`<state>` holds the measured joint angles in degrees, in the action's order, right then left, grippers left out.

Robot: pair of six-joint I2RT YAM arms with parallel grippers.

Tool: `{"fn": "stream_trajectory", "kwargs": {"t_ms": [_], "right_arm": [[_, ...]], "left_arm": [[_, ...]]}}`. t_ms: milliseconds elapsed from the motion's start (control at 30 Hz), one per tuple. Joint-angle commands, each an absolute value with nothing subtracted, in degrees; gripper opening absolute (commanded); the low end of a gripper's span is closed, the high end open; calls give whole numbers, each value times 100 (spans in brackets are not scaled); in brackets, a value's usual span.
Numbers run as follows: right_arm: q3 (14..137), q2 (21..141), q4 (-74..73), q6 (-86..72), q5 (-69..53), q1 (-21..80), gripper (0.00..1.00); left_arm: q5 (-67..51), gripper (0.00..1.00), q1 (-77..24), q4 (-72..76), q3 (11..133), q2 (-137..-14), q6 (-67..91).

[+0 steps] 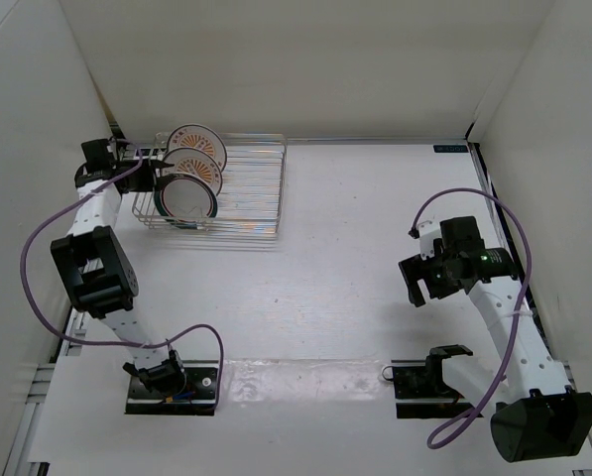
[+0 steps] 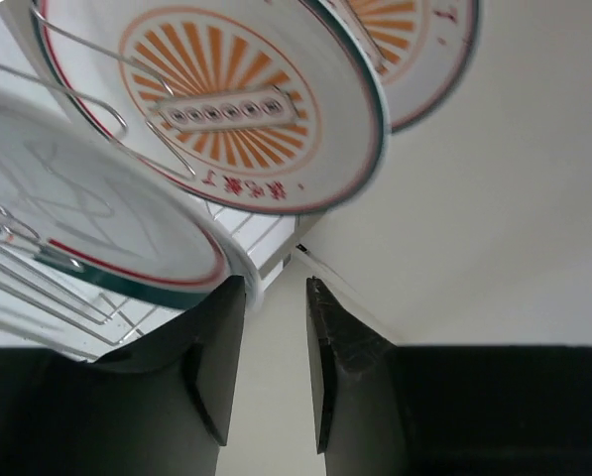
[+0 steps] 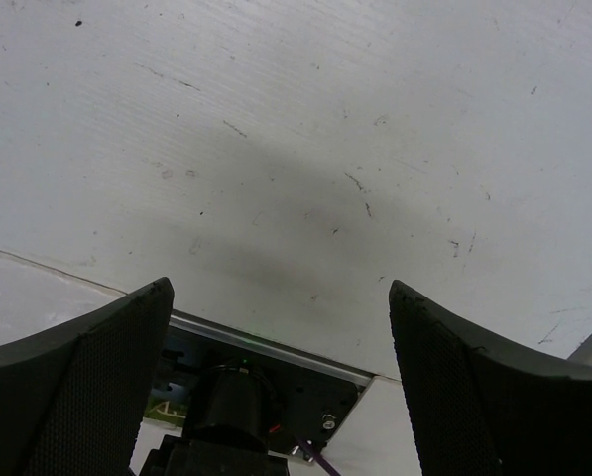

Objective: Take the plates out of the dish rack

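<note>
- Left gripper (image 2: 276,286), jaws narrowly parted and empty, sits beside the nearest plate (image 2: 87,218) in the rack (image 1: 251,188); best to straddle its rim squarely before closing.
- Right gripper (image 3: 279,288) hangs wide open.

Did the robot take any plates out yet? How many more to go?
Nothing is out yet: all three plates stand in the dish rack. The left end effector is at the rack's left end, fingers slightly apart beside the plain plate rim, not gripping. The right end effector hangs open over the table, far from the rack. All three plates are left to unload.
</note>
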<state>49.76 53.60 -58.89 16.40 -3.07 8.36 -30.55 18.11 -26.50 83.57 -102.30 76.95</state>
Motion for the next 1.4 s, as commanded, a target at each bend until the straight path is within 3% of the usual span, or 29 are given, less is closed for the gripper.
{"fn": "stream_trajectory", "kwargs": {"t_ms": [0,100,200,267,433,533,833,1133,1367], "right_arm": [[4966,5335,-5783,1749,-150,826,90],[4966,5422,-5783,1758,-141,826,90],[4983,5537,-5775,1810,-149,826,90],[4983,5616,-5722,1819,-158,844,90],[4992,5756,-5669,1828,-211,844,90],[5036,5836,-5722,1837,-264,835,90],[5080,5924,-5590,1732,-404,835,90],[4747,5503,-5510,1679,-334,835,90],[4553,4967,-5335,1670,-229,826,90]], "left_arm": [[-3523,42,1907,-2628,8622,-10520,7655],[-3542,42,1907,-2637,8579,-10635,7655],[-3516,50,1907,-2610,8491,-10626,7638],[-3507,50,1899,-2628,8499,-10661,7611],[-3516,38,1916,-2664,8499,-10679,7567],[-3542,23,1916,-2514,8342,-10547,7689],[-3806,1,1942,-2549,7868,-9864,7963],[-4113,0,1995,-1986,7874,-9308,8674],[-3683,0,2039,-2055,7708,-8211,9009]]}}
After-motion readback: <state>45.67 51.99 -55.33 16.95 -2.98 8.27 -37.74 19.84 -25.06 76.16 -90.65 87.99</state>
